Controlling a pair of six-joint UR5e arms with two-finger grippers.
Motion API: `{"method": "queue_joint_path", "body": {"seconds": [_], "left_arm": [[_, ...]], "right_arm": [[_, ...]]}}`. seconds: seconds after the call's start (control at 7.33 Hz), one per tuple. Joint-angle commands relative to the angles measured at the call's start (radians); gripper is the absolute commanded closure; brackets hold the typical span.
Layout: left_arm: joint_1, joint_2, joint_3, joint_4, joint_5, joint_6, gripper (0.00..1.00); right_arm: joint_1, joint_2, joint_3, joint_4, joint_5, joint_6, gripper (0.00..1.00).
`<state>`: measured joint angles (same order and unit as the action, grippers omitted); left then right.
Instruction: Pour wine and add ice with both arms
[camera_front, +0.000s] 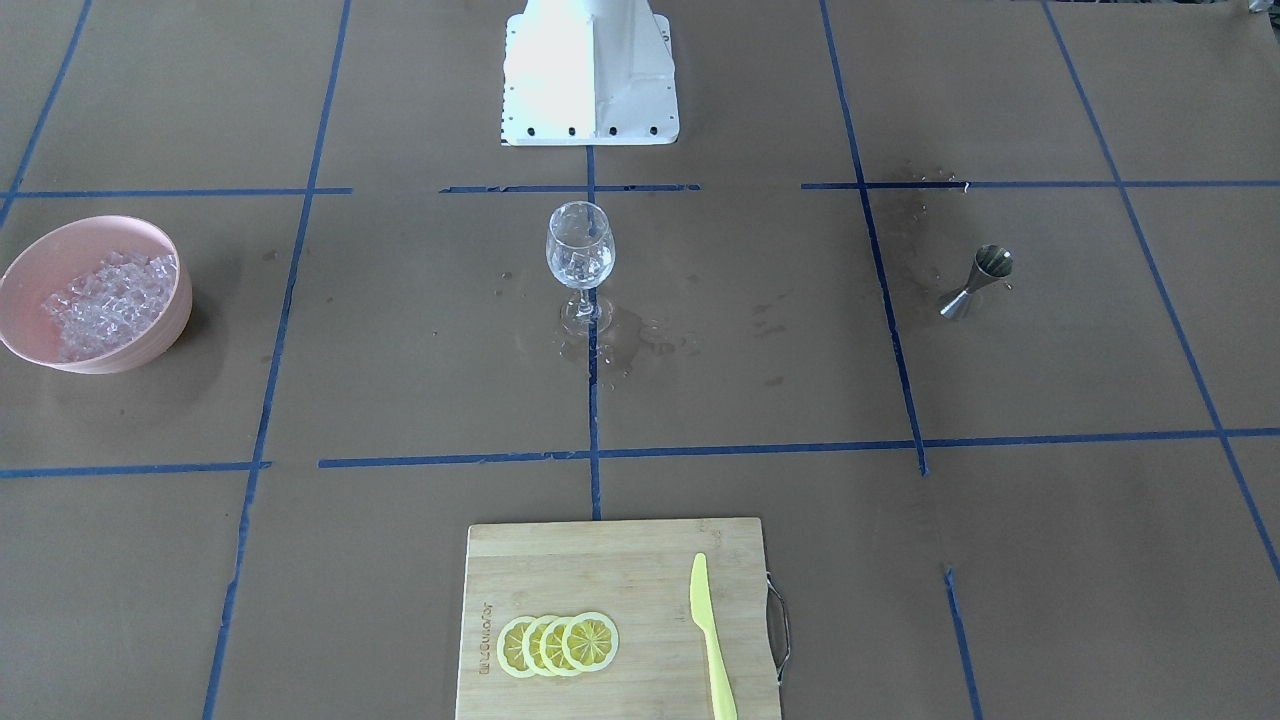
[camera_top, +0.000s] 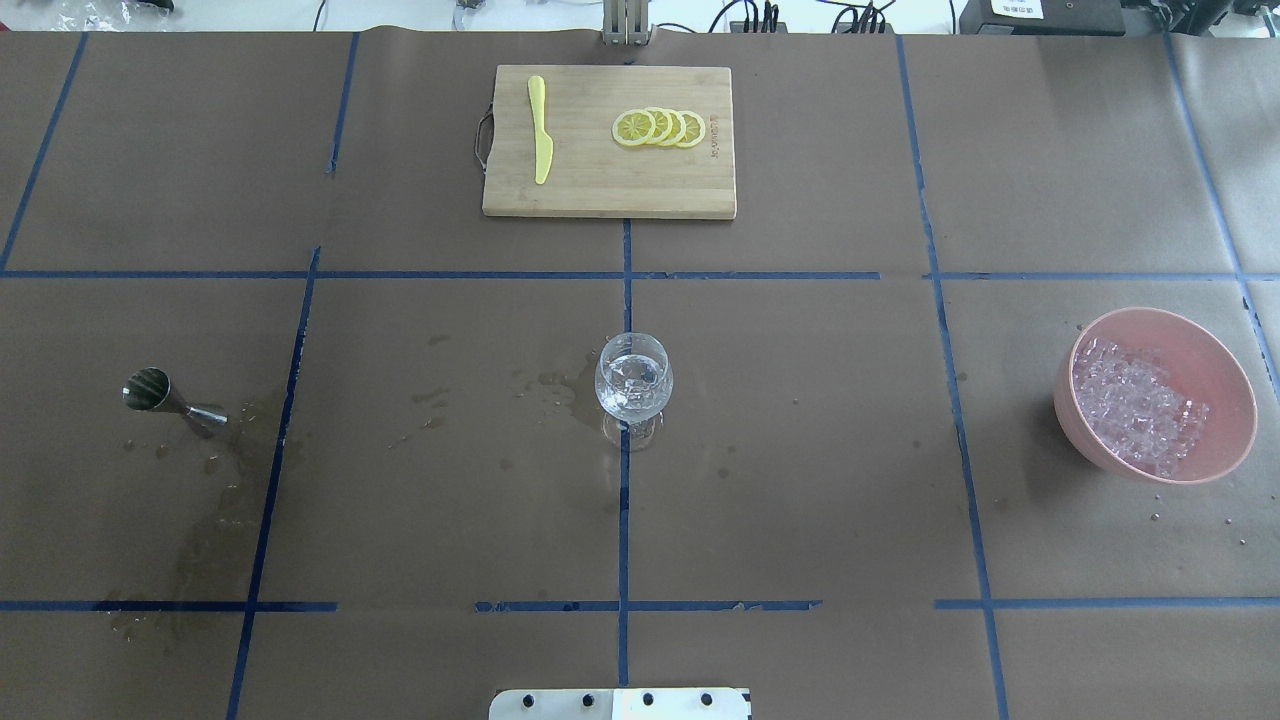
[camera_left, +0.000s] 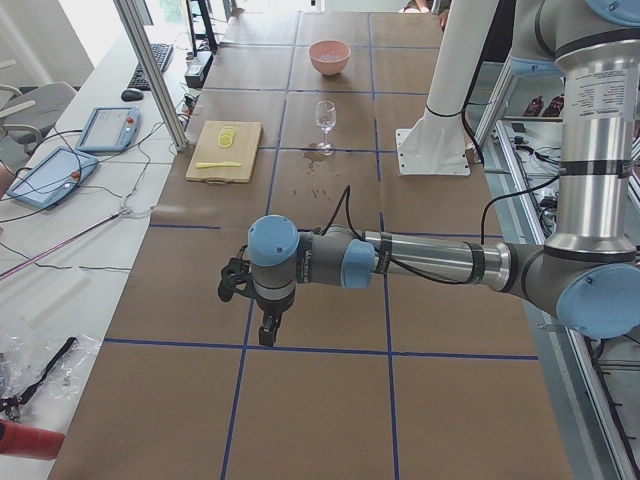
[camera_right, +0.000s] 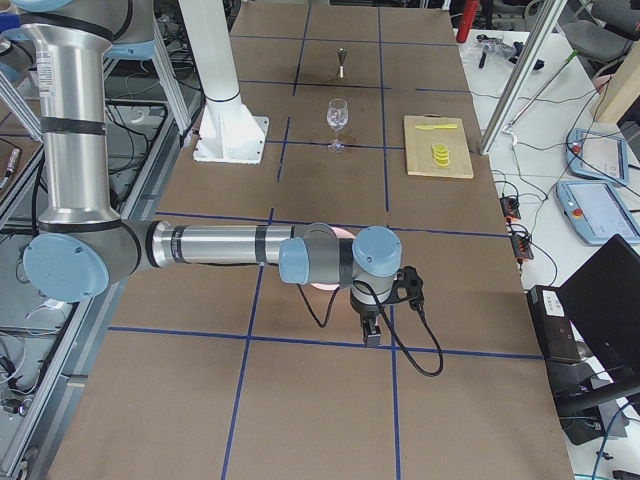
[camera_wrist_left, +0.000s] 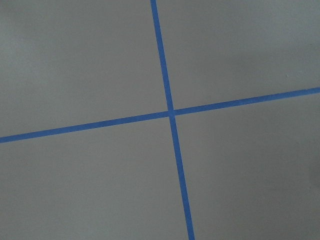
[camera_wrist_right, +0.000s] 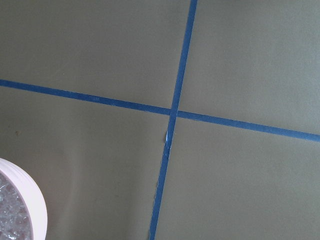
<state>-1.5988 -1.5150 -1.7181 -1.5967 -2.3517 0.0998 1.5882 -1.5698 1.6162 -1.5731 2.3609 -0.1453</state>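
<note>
A clear wine glass (camera_front: 580, 250) stands upright at the table's middle, with clear glassy pieces in its bowl (camera_top: 633, 380). The ice (camera_front: 105, 300) fills a pink bowl (camera_top: 1215, 350) on the robot's right side. A steel jigger (camera_top: 172, 397) stands on its left side. My left gripper (camera_left: 268, 330) shows only in the exterior left view, pointing down over bare paper far from the glass. My right gripper (camera_right: 372, 335) shows only in the exterior right view, just beyond the bowl. I cannot tell whether either is open or shut. The bowl's rim (camera_wrist_right: 35, 205) shows in the right wrist view.
A bamboo cutting board (camera_top: 600, 190) at the far side holds lemon slices (camera_top: 658, 127) and a yellow plastic knife (camera_top: 540, 140). Wet stains (camera_top: 215, 530) mark the brown paper near the jigger and around the glass's foot. The white robot base (camera_front: 590, 80) stands behind the glass.
</note>
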Motion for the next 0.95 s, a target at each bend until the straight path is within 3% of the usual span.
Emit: {"method": "queue_joint_path", "body": {"seconds": [0.0,0.82], "left_arm": [[0.003,0.007,0.009,-0.014,0.005,0.001,0.00],[0.036,-0.014,0.002,-0.006,0.002,0.001,0.00]], "right_arm": [[0.001,-0.004,0.004,-0.001,0.000,0.000,0.00],[0.001,-0.033,0.004,0.015,0.043,0.004,0.00]]}}
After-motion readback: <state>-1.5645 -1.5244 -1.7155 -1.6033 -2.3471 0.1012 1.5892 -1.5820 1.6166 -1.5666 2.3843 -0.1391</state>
